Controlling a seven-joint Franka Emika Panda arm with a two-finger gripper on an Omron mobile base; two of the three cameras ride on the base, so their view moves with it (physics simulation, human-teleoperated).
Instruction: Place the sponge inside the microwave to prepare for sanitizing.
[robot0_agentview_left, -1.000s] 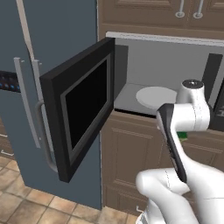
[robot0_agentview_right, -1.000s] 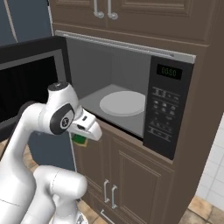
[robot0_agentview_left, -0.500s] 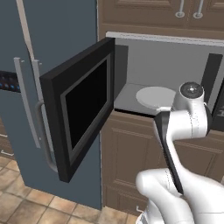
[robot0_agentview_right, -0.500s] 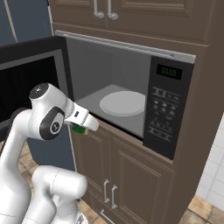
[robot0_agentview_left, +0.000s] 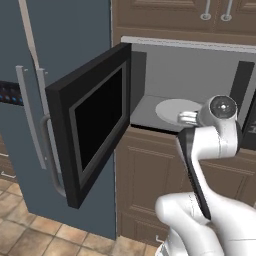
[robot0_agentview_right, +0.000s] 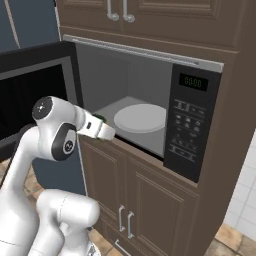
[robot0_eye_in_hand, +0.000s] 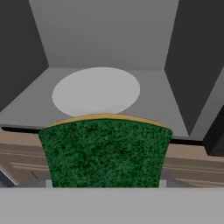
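I held the sponge (robot0_eye_in_hand: 105, 151) in my claw (robot0_agentview_right: 102, 129), its green scrub layer facing the hand camera and a thin yellow edge showing along the top. The claw sat just at the front lip of the microwave (robot0_agentview_right: 192, 125), whose door (robot0_agentview_left: 92, 125) stood swung wide to my left. In the right base view a sliver of green peeked out behind the claw. The sponge was outside the grey cavity, in front of the white round plate (robot0_eye_in_hand: 96, 91), which lay on the cavity floor.
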